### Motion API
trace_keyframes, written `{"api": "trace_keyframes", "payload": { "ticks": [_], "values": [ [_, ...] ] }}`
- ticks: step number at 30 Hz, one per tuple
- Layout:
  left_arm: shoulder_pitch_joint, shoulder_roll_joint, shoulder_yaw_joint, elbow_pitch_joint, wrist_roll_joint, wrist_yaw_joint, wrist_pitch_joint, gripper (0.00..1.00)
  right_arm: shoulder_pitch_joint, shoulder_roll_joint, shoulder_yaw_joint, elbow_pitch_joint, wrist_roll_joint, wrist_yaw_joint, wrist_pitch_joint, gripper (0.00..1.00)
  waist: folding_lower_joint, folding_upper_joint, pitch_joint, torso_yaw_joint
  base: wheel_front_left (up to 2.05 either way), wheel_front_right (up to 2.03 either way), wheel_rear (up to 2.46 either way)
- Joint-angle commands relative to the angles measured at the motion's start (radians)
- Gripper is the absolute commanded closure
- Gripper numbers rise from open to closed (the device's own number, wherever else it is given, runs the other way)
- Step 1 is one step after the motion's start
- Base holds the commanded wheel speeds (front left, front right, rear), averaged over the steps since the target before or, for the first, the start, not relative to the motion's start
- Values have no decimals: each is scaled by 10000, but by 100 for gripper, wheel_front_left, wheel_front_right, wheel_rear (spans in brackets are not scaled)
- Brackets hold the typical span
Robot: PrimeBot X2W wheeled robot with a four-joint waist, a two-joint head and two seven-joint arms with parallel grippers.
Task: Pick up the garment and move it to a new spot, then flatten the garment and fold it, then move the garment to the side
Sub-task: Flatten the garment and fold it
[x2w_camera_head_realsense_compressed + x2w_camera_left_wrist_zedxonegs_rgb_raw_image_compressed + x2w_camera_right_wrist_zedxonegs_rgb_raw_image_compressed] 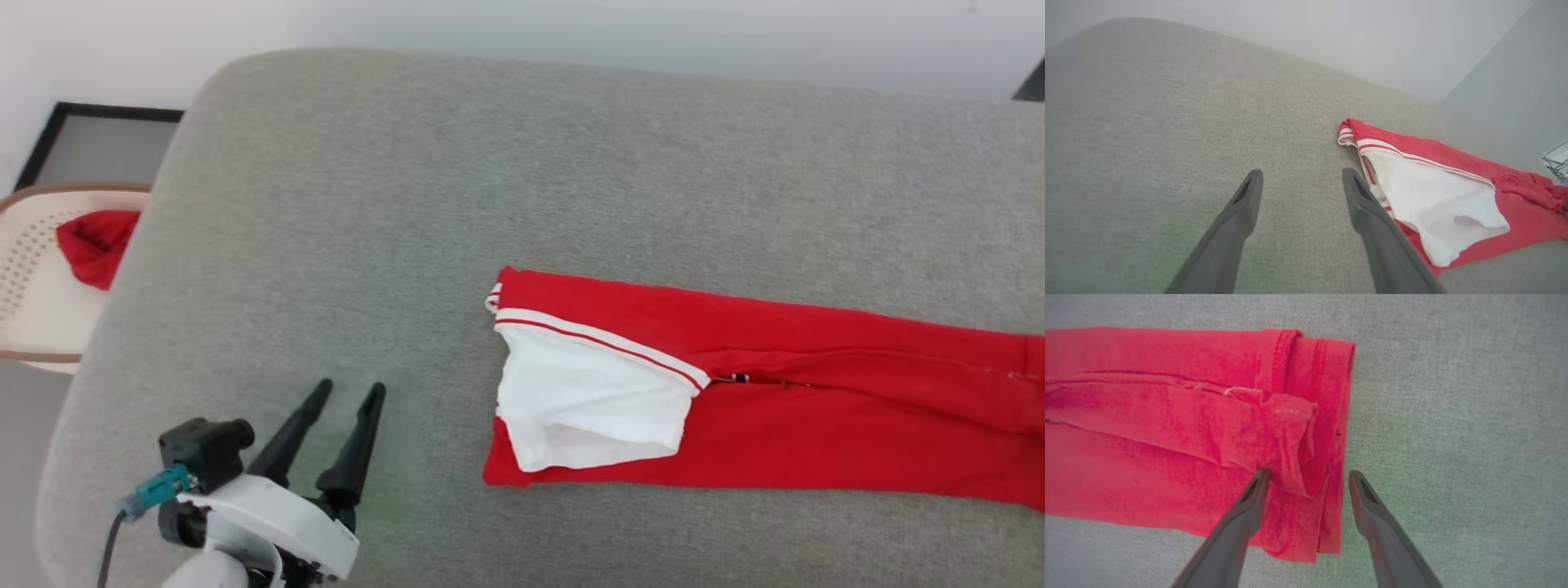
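The garment (816,408) lies folded lengthwise into a long red strip on the grey cushion (408,180), running off the right edge of the head view. Its white sleeve (584,404) with striped trim lies on top at the left end. My left gripper (351,385) hovers over bare cushion to the left of that end, open and empty. In the left wrist view, my left gripper (1302,173) has the garment (1412,147) just right of the right finger. My right gripper (1309,473) stands open above the garment's (1147,437) hem end, its fingers straddling the folded corner.
Past the cushion's left edge, a pale perforated basket (33,302) holds a small plain red cloth (94,245). A dark-framed panel (90,143) stands behind it. A pale wall runs along the far side. The cushion's left half is bare fabric.
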Motion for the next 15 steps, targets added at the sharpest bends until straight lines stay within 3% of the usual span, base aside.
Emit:
{"api": "trace_keyframes", "payload": {
  "ticks": [1, 9, 15],
  "values": [
    [139, -91, 223, 21, 413, 18, 7, 0, -27, 31, -103, 130, -113, -17, 97, 0, 0, 0, -195, 236, 0, 0, 0],
    [619, -1035, 2327, -428, 2994, 41, 7, 0, -479, 393, -471, 1015, -454, -17, 343, 0, 0, 0, -330, 452, 0, 0, 0],
    [950, -1889, 3578, -1020, 4589, -425, 8, 0, -946, 650, -636, 1644, -914, -17, 281, 0, 0, 0, -213, 466, 0, 0, 0]
  ]
}}
